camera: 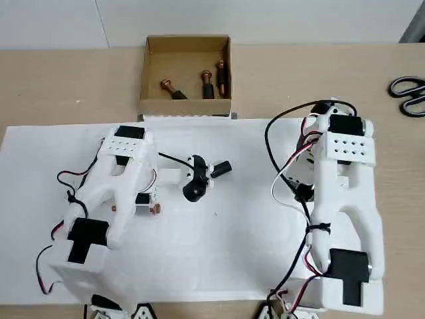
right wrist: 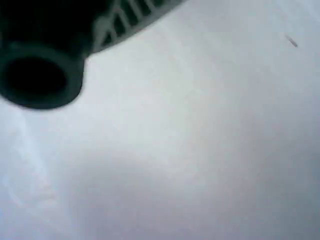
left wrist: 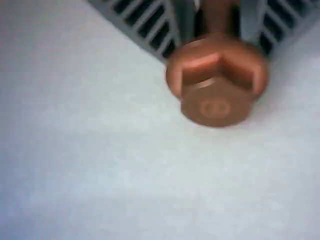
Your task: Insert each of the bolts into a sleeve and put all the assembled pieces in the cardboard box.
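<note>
bolt [left wrist: 215, 82], clamped by its shank in the left gripper [left wrist: 215, 15] over the white paper [left wrist: 100, 165], and sleeve [right wrist: 37, 75], seemingly pinched in the right gripper [right wrist: 87, 27]: insertion step in hand, the next move calling for shank and bore brought coaxial; three assemblies [camera: 208, 85] lie in the cardboard box [camera: 186, 106].

Left wrist view: bolt [left wrist: 216, 82] blurred, the stamp on its head unreadable. Its shank runs back between the ribbed pads [left wrist: 145, 22] of the left pincer [left wrist: 216, 15] and is cut by the frame edge, as are the pads.

Right wrist view: sleeve [right wrist: 37, 75] blurred, bore black, rear end lost in the dark at the frame corner.

High view: scissors [camera: 408, 96] cropped at the edge. The three pieces [camera: 208, 83] in the box [camera: 186, 106] are probably sleeved bolts, too small to confirm.
</note>
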